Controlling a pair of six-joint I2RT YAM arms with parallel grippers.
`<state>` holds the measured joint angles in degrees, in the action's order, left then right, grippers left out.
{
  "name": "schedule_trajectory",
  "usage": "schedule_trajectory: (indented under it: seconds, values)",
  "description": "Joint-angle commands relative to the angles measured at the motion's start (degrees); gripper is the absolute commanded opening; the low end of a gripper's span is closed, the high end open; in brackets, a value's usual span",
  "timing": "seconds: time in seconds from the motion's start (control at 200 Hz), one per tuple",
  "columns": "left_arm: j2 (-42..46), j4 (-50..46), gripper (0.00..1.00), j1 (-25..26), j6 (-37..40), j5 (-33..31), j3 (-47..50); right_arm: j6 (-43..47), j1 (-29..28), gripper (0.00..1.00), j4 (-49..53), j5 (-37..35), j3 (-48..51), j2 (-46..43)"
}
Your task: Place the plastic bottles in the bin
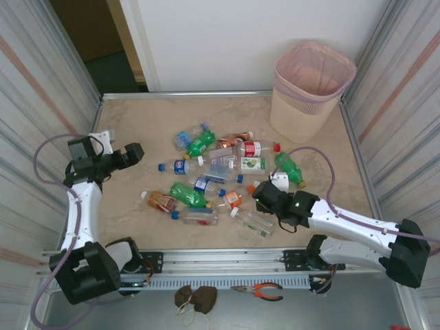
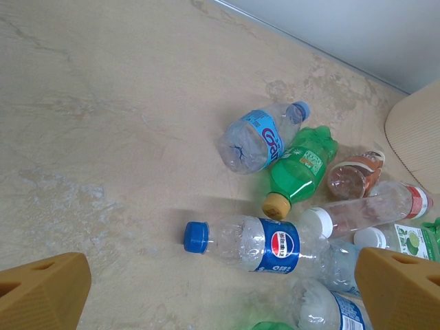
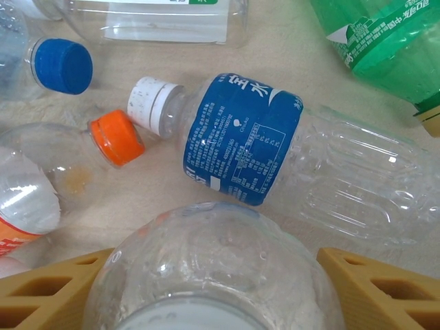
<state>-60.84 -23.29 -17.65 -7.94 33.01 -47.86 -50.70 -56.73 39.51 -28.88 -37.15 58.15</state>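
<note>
Lying in a loose heap mid-table, the bottles (image 1: 189,194) are all outside the bin (image 1: 295,110), which stands upright at the far right corner, close to the nearest of them.

The left gripper (image 1: 134,152) hovers over bare table (image 1: 137,117) at the heap's left edge, its jaws spread wide and holding nothing. In its wrist view the left gripper (image 2: 220,285) looks past its two fingers at a Pepsi bottle (image 2: 275,251) lying on its side with its blue cap towards the left. Beyond that lies a green bottle (image 2: 299,168) with a yellow cap, touching a crumpled clear one with a blue label (image 2: 254,137). The bin's beige wall (image 2: 416,130) shows at the right edge.

The right gripper (image 1: 265,199) is down low at the heap's near right side. In its wrist view the right gripper (image 3: 216,275) has a finger on either side of a clear bottle (image 3: 206,240). The pads sit at or just beside its walls, and I cannot tell whether they press it. Just past that lies a blue-labelled bottle (image 3: 240,137) with a white cap. An orange cap (image 3: 117,137) and a blue cap (image 3: 63,65) sit to its left, and a green-labelled bottle (image 3: 385,41) lies at the upper right.
</note>
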Motion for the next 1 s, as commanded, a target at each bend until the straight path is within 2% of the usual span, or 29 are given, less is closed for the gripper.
schedule_trajectory:
  seconds: [0.0, 0.386, 0.641, 0.792, 0.992]
  values:
    - [1.0, 1.1, 0.99, -0.5, 0.3, 0.6, 0.6, 0.1, -0.8, 0.69, 1.7, -2.6, -0.4, -0.4]
    - [0.8, 1.3, 0.99, -1.1, 0.0, 1.1, 0.6, -0.1, -1.0, 0.62, 6.3, -4.0, -3.8, -3.6]
    - [0.6, 1.5, 0.99, -1.5, -0.2, 1.7, 0.6, 2.6, -0.5, 0.62, 12.3, -6.5, -12.2, -5.8]
    - [0.7, 1.5, 0.99, -1.7, -0.2, 1.9, 0.6, 6.7, 3.7, 0.62, 14.8, -4.1, -19.9, -5.2]
    - [0.6, 1.6, 0.99, -2.0, -0.3, 2.1, 0.6, 16.0, 13.7, 0.61, 14.8, 2.9, -31.4, -2.7]
